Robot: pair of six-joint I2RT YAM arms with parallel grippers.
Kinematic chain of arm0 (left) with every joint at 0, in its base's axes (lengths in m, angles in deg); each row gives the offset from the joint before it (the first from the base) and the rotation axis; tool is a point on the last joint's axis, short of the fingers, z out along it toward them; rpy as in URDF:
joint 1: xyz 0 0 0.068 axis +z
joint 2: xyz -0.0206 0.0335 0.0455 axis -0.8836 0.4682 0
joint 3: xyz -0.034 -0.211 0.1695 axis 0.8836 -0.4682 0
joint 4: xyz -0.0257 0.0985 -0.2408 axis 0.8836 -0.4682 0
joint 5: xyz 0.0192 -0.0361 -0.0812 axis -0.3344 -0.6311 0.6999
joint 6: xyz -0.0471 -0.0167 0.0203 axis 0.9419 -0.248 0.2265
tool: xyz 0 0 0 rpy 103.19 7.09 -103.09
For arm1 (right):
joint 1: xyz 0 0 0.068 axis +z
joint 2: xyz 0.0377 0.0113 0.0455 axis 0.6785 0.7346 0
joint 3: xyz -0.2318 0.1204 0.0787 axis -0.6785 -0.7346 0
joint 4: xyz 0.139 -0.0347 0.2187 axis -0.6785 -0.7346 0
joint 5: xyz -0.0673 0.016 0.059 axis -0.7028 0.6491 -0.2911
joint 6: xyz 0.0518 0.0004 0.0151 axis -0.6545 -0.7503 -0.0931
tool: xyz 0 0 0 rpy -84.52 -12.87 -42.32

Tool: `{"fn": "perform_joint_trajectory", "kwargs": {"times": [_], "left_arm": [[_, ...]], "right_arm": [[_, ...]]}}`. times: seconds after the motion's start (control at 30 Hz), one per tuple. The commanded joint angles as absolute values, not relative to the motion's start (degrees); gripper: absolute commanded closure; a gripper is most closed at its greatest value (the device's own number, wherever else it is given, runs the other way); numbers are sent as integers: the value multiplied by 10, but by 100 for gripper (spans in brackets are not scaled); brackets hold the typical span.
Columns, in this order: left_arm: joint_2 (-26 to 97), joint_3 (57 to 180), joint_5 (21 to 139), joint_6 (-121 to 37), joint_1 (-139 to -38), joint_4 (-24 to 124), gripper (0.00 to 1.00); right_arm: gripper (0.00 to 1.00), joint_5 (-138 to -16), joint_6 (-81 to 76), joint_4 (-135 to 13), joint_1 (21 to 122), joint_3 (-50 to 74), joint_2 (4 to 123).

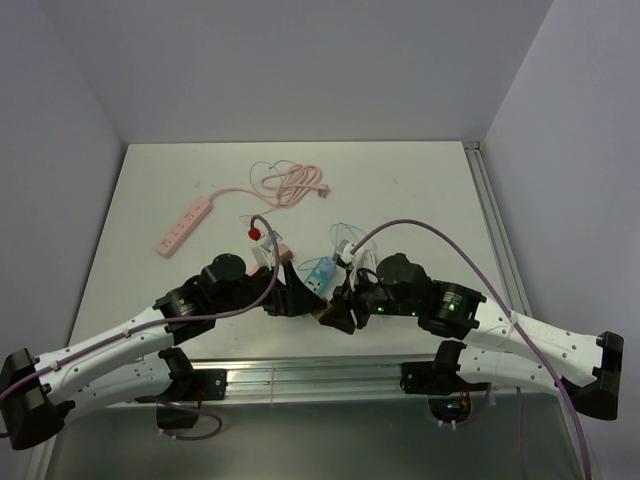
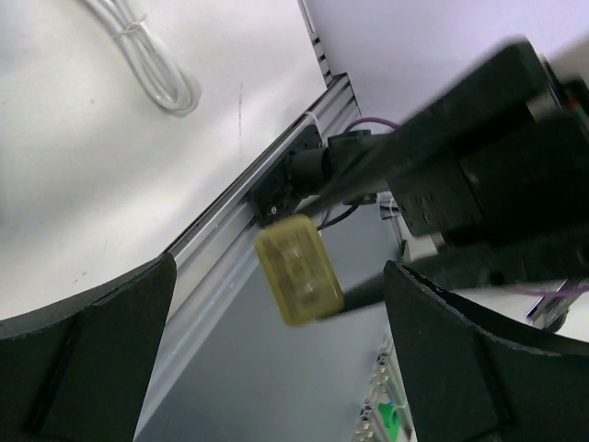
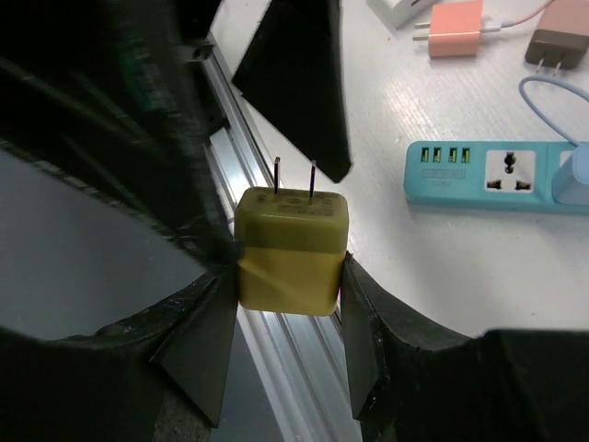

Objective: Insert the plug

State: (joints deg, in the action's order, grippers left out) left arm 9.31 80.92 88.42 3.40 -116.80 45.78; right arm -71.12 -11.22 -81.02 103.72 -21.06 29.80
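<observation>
A yellow plug (image 3: 293,249) with two prongs pointing up is clamped between the fingers of my right gripper (image 3: 289,273), over the table's front rail. In the top view it shows as a small yellow block (image 1: 326,318) at the tip of the right gripper (image 1: 338,312). My left gripper (image 2: 281,350) stands wide open, and the plug (image 2: 298,269) hangs between and just beyond its fingers without touching them. From above, the left gripper (image 1: 298,295) faces the right one closely. A teal power strip (image 3: 488,175) with a socket lies flat on the table just behind both grippers (image 1: 320,272).
A pink power strip (image 1: 185,226) and its coiled pink cable (image 1: 292,185) lie at the back left. Small adapters, one orange (image 3: 457,20) and one brown (image 3: 557,46), sit beyond the teal strip. A white cable (image 2: 147,55) lies on the table. The aluminium rail (image 1: 300,372) runs along the front edge.
</observation>
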Motion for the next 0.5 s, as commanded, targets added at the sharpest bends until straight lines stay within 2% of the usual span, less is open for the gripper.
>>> {"fn": "perform_joint_trajectory", "kwargs": {"times": [0.0, 0.13, 0.27, 0.3, 0.33, 0.43, 0.47], "left_arm": [[109, 836, 899, 71, -1159, 458, 0], [125, 827, 925, 91, -1156, 494, 0], [123, 809, 952, 111, -1155, 532, 12], [122, 804, 969, 116, -1155, 545, 24], [121, 793, 986, 120, -1154, 582, 30], [127, 775, 1045, 144, -1153, 649, 59], [130, 769, 1053, 151, -1153, 672, 81]], "right_arm": [[100, -737, -103, -780, 1059, -194, 297], [100, -766, -101, -775, 1079, -194, 292], [100, -789, -103, -769, 1089, -193, 288], [100, -793, -103, -769, 1090, -191, 292], [100, -802, -103, -769, 1091, -190, 295], [100, -812, -107, -770, 1093, -186, 306], [100, -827, -117, -773, 1093, -184, 307]]}}
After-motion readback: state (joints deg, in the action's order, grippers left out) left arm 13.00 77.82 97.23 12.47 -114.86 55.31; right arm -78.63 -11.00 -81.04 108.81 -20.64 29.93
